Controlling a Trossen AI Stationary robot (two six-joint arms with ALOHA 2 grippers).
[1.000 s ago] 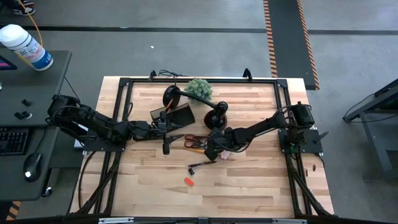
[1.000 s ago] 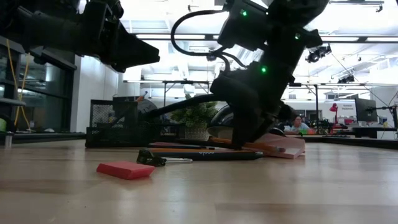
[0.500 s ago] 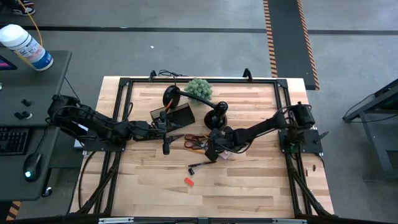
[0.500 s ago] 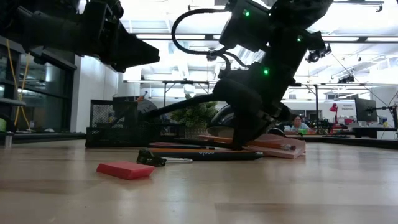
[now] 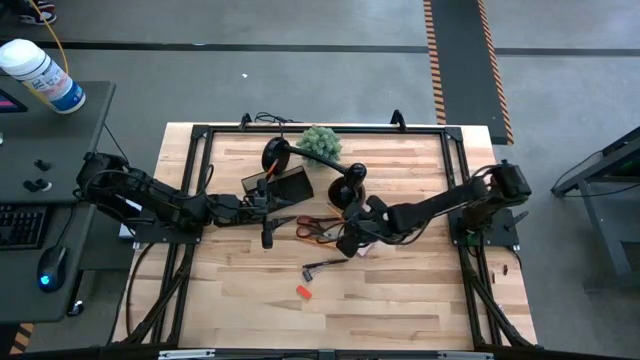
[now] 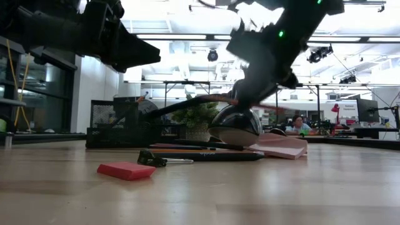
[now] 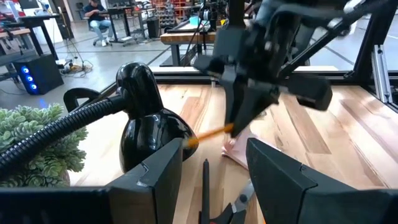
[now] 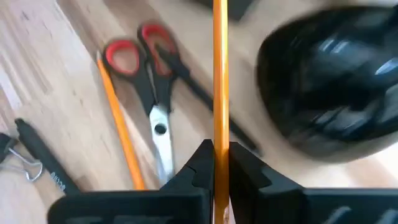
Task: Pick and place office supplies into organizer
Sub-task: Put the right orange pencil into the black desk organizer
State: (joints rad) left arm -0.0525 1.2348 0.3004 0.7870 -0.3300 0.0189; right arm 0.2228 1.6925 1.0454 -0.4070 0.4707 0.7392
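The right gripper [image 5: 347, 243] hangs above the middle of the wooden table [image 5: 400, 300], its fingers [image 8: 244, 167] closed tight on an orange-yellow pencil [image 8: 220, 74] that runs straight out between them in the right wrist view. In the left wrist view the same pencil shows as an orange streak clamped below that arm's wrist. The low view shows this gripper clear of the tabletop, in front of the black lamp [image 5: 350, 183] with its round base.

Below the held pencil lie red-handled scissors [image 8: 149, 81], a second orange pencil [image 8: 121, 134] just beside the scissor handles, and a thin black tool [image 8: 40, 155] next to a binder clip [image 8: 9, 157]. A pink sticky-note pad [image 6: 281, 146] lies on the table near the lamp head. A small red block [image 5: 303, 291] sits apart from the rest, toward the table's front edge.

The left gripper [image 5: 267, 238] waits over the table left of the scissors, its fingers [image 7: 155, 180] spread apart with nothing between them. The dark organizer [image 5: 283, 186] stands just behind it, beside the lamp's round base [image 5: 274, 153] and near the green fuzzy plant [image 5: 321, 142].
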